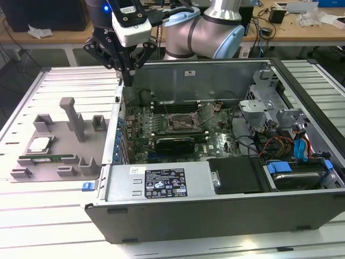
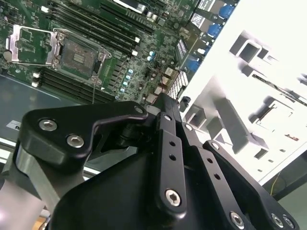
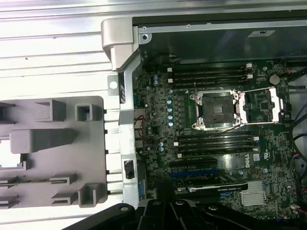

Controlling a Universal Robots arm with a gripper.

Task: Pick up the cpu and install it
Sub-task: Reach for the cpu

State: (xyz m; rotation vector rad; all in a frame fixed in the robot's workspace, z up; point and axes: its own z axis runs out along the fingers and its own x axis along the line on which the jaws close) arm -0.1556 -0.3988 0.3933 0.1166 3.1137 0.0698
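Cpu (image 1: 39, 144) on tray (image 1: 62, 143); label (image 1: 164, 182) unreadable.

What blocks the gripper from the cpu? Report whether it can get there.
Probably yes. The cpu lies uncovered on the grey tray, open from above. The gripper hangs over the computer case's wall beside the tray; only the tray's tall post stands between them, likely low enough to pass over.

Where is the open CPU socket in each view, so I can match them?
Exterior view: CPU socket mid-motherboard, inside the case.
Second wrist view: socket beside its opened load plate.
First wrist view: socket between two memory-slot banks.
Shared landmark: grey parts tray outside the case.
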